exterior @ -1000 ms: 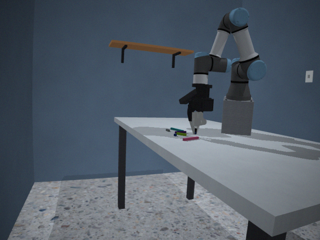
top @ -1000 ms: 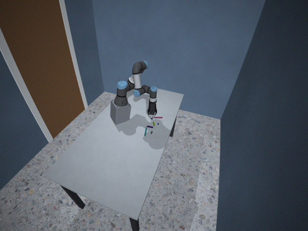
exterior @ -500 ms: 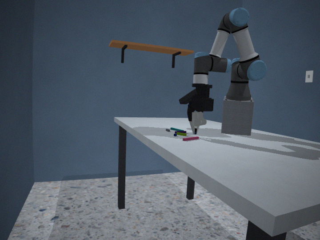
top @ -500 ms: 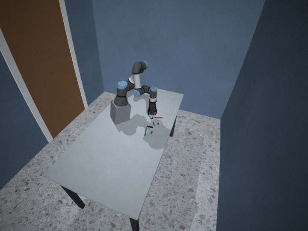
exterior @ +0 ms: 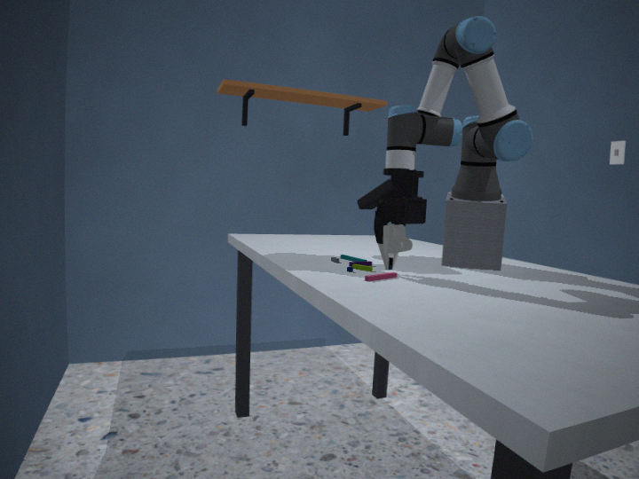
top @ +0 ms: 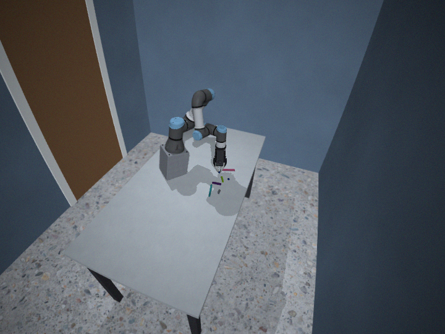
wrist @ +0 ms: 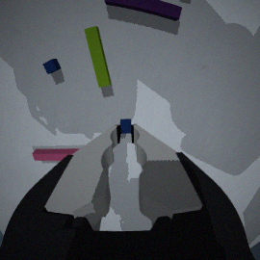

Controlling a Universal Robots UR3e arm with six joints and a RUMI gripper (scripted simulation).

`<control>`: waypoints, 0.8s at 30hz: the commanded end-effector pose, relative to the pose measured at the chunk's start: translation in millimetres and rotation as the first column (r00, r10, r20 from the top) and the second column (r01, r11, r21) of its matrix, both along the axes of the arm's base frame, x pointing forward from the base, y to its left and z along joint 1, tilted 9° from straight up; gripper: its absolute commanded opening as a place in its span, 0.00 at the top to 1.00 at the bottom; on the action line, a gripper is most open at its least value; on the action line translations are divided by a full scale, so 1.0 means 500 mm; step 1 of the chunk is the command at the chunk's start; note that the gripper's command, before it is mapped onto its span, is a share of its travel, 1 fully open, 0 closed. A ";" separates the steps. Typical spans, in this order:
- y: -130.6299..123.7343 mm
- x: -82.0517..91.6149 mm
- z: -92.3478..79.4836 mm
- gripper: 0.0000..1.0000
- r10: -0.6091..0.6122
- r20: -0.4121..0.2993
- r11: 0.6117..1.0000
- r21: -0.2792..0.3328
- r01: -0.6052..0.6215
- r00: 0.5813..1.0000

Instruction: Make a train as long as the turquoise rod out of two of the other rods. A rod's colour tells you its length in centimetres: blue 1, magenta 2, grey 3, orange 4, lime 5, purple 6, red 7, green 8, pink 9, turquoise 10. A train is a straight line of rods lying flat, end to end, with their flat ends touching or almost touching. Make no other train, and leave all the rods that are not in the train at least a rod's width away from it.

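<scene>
1. Tool (wrist: 126, 137) closed on small blue rod (wrist: 125, 125), pinched between both fingertips, seen at centre of wrist view; pointed straight down just above surface (top: 143, 230).
2. Second blue rod (wrist: 51, 65) lying loose at upper left of wrist view, apart from all others.
3. Lime rod (wrist: 97, 56) lying flat, upper centre-left of wrist view, running roughly top to bottom with slight tilt; well apart from tool tip.
4. Purple rod (wrist: 144, 7) lying flat along top edge of wrist view, cut off by frame, apart from lime rod.
5. Pink rod (wrist: 54, 154) lying flat at left edge of wrist view, partly hidden behind left finger; in top view (top: 228, 169), just right of tool tip.
6. Turquoise rod (top: 210, 190) lying flat near centre of top view, below purple rod (top: 216, 183), not touching tool.
7. Grey rod (top: 219, 191) lying just right of turquoise rod in top view, small and faint.
8. Arm base on grey pedestal (top: 169, 169) at far left part of surface, arm folded over toward rod group.
</scene>
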State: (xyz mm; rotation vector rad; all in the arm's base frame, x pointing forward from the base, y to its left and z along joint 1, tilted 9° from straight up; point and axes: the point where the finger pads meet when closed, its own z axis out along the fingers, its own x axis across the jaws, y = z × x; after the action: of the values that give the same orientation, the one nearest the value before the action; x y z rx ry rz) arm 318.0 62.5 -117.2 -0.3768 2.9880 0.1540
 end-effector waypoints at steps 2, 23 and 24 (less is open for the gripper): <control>0.000 0.002 -0.006 1.00 0.000 0.002 1.000 -0.001 0.000 1.000; 0.002 0.003 -0.016 1.00 0.000 0.002 1.000 -0.001 0.000 1.000; 0.002 0.003 -0.016 1.00 0.000 0.002 1.000 -0.001 0.000 1.000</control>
State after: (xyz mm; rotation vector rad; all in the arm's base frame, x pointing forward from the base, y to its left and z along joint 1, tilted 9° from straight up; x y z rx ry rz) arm 319.0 63.5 -125.9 -0.3768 2.9878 0.1538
